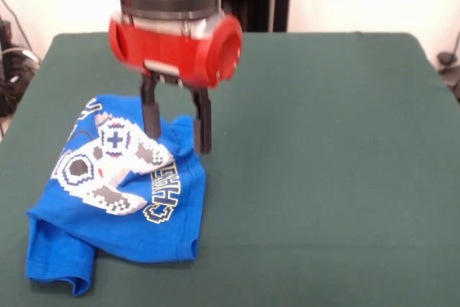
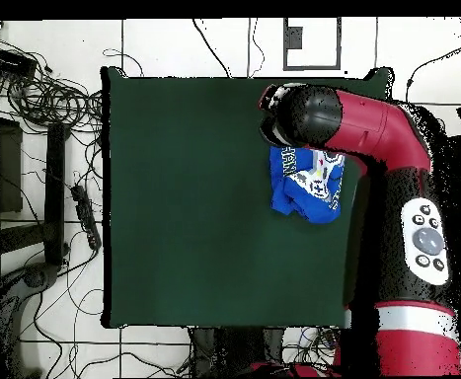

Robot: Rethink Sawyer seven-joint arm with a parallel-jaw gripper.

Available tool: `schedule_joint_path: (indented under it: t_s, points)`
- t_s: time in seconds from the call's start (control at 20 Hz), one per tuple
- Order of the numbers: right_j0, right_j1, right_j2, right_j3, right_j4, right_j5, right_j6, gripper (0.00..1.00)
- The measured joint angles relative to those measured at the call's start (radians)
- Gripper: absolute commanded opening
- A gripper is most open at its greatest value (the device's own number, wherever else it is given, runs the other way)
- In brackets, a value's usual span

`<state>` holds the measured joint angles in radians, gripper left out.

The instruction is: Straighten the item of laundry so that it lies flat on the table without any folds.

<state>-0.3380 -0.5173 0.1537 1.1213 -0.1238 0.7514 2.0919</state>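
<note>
The end effector (image 1: pixel 176 126) is hanging with its fingers (image 1: pixel 203 126) apart, tips straddling the far right edge of the crumpled blue T-shirt (image 1: pixel 122 206), which is lying on the green desk (image 1: pixel 323 177) near its left corner.

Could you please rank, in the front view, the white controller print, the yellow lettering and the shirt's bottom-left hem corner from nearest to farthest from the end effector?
1. White controller print: just left of the open end effector, its upper edge by the left finger.
2. Yellow lettering: below the fingers, on the blue T-shirt.
3. Bottom-left hem corner: farthest, toward the green table's near-left edge.
</note>
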Motion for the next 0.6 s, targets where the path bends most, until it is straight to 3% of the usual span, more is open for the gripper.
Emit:
schedule_joint_path:
  t_s: [0.6]
  points:
    - [0.0,0.053,0.003,0.0,0.0,-0.026,0.0,1.0]
